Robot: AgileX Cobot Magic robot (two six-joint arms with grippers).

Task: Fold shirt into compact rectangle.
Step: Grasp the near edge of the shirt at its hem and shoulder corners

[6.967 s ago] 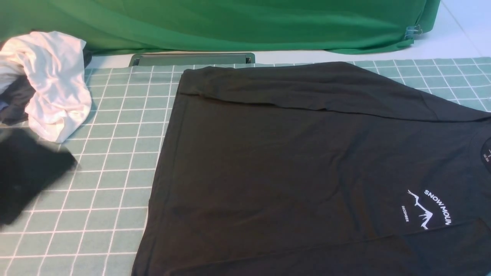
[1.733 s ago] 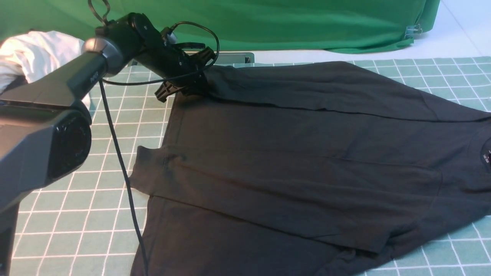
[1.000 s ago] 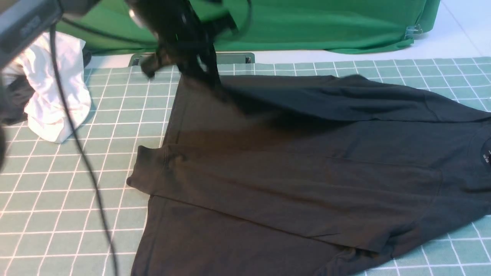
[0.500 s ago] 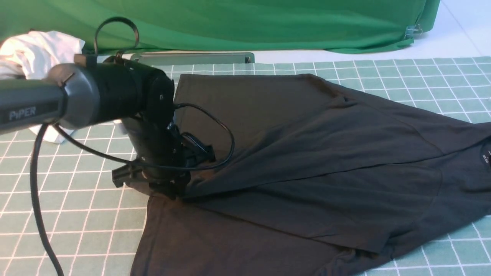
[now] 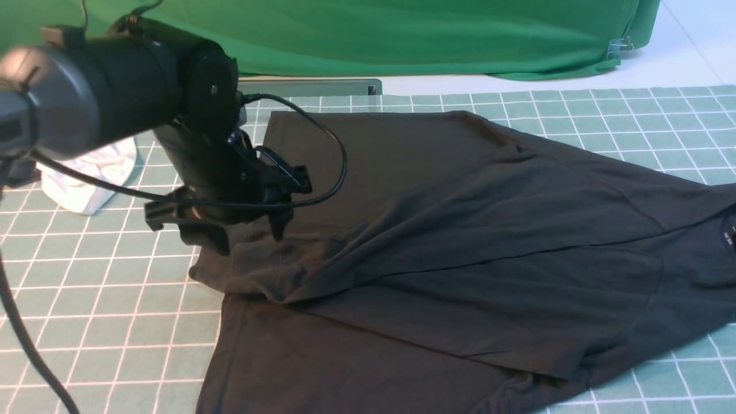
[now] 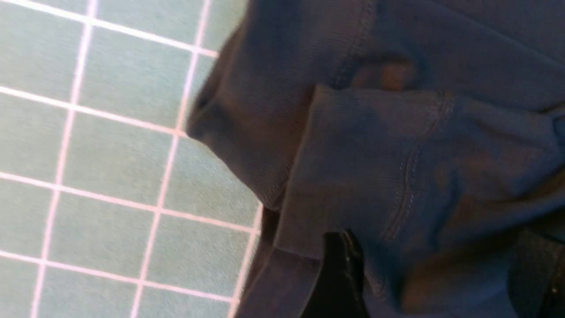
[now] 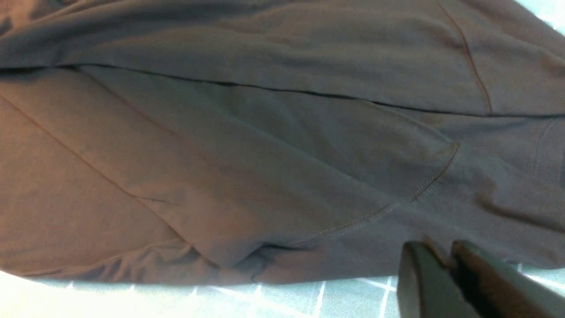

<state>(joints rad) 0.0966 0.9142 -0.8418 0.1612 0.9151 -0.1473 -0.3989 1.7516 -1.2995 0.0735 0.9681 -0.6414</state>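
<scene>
Hovering at 9 o'clock over the shirt [image 5: 460, 259], which lies across the gridded mat [image 5: 115, 299], the left gripper [image 5: 251, 234] looks spread, the far hem laid inward to narrow the body; the right gripper [image 7: 446, 269] sits pinched empty.

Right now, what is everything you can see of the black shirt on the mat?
The shirt is black, soft-looking knit with stitched hems, lying on the green gridded mat, neck toward the robot's right, where a round neck label shows. Both long sides are folded inward, the far flap lying diagonally over the near one. Its hem corner is rumpled beneath the left gripper, whose jaws are open; contact there is unclear. No chest print shows.
</scene>
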